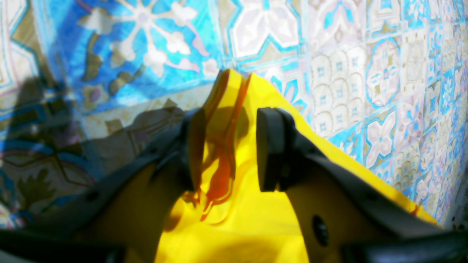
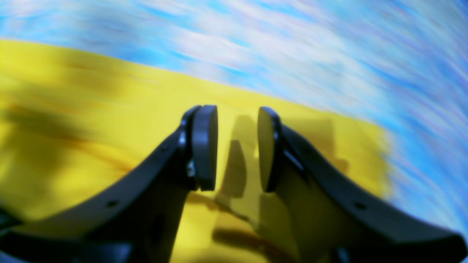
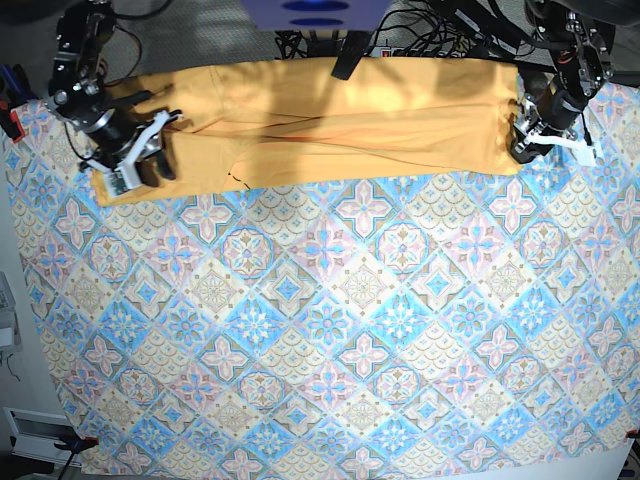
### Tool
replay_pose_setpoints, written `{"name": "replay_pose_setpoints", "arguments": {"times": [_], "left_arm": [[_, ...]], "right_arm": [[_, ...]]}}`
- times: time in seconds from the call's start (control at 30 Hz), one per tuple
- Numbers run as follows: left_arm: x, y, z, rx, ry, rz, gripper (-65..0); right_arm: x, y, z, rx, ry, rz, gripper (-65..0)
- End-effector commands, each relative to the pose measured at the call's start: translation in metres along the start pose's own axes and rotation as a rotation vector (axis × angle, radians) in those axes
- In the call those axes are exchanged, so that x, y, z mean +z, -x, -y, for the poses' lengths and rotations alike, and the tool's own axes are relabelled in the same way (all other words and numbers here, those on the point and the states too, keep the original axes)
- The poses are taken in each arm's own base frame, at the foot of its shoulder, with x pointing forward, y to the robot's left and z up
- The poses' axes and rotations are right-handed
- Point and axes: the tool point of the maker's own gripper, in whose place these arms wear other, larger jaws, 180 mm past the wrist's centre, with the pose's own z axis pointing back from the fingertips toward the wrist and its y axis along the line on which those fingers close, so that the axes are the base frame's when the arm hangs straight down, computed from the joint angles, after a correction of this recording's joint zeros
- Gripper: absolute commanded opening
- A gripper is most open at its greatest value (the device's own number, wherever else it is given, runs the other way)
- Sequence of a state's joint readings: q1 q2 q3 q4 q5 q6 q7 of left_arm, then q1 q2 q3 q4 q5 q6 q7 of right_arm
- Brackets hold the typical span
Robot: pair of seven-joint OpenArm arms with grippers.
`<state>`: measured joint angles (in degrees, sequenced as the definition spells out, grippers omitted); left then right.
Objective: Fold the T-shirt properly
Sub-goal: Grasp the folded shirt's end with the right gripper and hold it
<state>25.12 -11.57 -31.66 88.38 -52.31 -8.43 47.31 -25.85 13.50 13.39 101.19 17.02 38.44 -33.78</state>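
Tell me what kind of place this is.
Likely a robot lab bench: a blue-and-pink tile-patterned tablecloth covers the table, tangled black cables run behind it, and a pale yellow-orange cloth T-shirt lies between two arms.

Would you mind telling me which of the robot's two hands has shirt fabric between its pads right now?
The left hand: a bunched edge of the T-shirt stands between its pads. The right hand is open over flat cloth, its gap empty.

No text, label, brand or number can be read anywhere; the T-shirt [image 3: 340, 120] shows only a tiny dark mark near its lower edge, too small to make out as lettering
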Motion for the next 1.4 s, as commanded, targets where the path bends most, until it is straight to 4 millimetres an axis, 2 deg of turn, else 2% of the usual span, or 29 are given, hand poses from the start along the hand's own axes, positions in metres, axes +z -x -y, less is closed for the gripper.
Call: {"name": "replay_pose_setpoints", "arguments": {"times": [0.0,0.13,0.27,0.4,0.6,0.9,1.17,1.37], "left_arm": [[0.004,-0.011,0.001,-0.015,0.008,0.026,-41.4],[0.004,-0.007,0.001,-0.019,0.006,0.010,-41.3],[0.004,0.007,0.002,-0.018,0.010,-0.087,-41.2],[0.008,0.006,-0.005,-0.044,-0.010,-0.114,-41.3],[0.010,-0.002,-0.009,-0.077,-0.023,-0.119,-41.2],[0.015,0.006,-0.015,-0.096,-0.039,-0.191,-40.6],[0.019,0.013,-0.017,-0.116,-0.047,-0.272,-22.1],[0.016,0.009,-0.017,-0.140,-0.065,-0.266,-21.3]], "right_arm": [[0.000,-0.005,-0.006,0.016,-0.022,0.012,-49.3],[-0.013,-0.002,-0.043,0.036,-0.128,-0.003,-54.2],[-0.018,-0.002,-0.058,0.045,-0.169,-0.005,-55.1],[-0.027,-0.010,-0.060,0.052,-0.182,0.010,-55.2],[-0.029,-0.006,-0.058,0.042,-0.181,-0.001,-55.2],[-0.030,-0.005,-0.058,0.038,-0.181,-0.002,-55.2],[-0.030,-0.005,-0.058,0.038,-0.181,-0.002,-55.2],[-0.030,-0.006,-0.059,0.036,-0.181,0.000,-55.2]]}}
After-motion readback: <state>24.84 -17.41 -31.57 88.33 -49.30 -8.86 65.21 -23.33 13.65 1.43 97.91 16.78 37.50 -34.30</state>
